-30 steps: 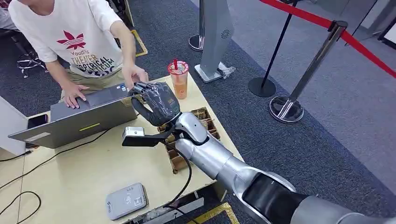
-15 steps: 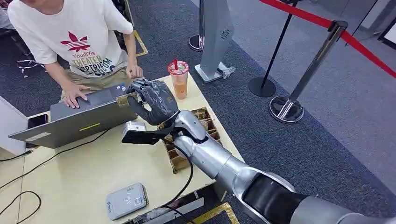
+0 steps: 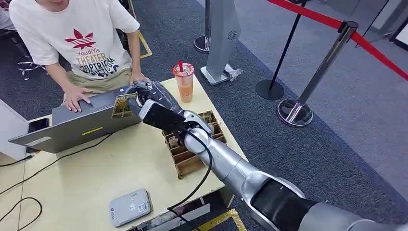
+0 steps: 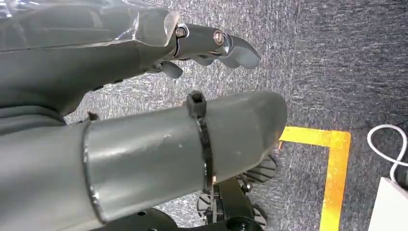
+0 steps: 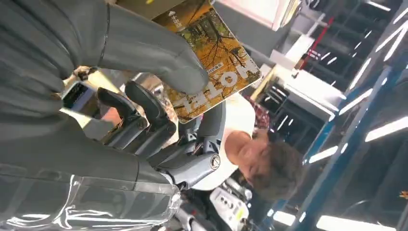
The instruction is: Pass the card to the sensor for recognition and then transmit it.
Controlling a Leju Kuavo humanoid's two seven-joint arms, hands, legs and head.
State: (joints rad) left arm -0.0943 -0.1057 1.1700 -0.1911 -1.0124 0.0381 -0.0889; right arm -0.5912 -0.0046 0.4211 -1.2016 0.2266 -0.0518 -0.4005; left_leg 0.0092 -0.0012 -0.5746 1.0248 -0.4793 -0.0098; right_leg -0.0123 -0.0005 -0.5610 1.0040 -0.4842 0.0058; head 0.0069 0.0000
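My right hand (image 3: 150, 97) pinches a card (image 3: 124, 105) with an autumn-leaf picture between thumb and fingers, over the laptop's far right corner. The right wrist view shows the thick thumb (image 5: 149, 50) pressing on the card (image 5: 219, 60), with the darker fingers behind it. The grey card sensor (image 3: 130, 207) lies flat near the table's front edge, well apart from the hand. My left hand (image 4: 120, 62) hangs over the carpet, fingers apart and holding nothing.
A person (image 3: 82, 43) sits behind the table (image 3: 86, 178) with both hands by the grey laptop (image 3: 82, 122). An orange drink cup (image 3: 184, 82) stands at the far edge. A cardboard divider box (image 3: 190, 161) lies under my forearm. Stanchions (image 3: 294, 112) stand on the right.
The person's hand has drawn back from my right hand to the table edge. My right hand has turned over and now holds the card out over the laptop.
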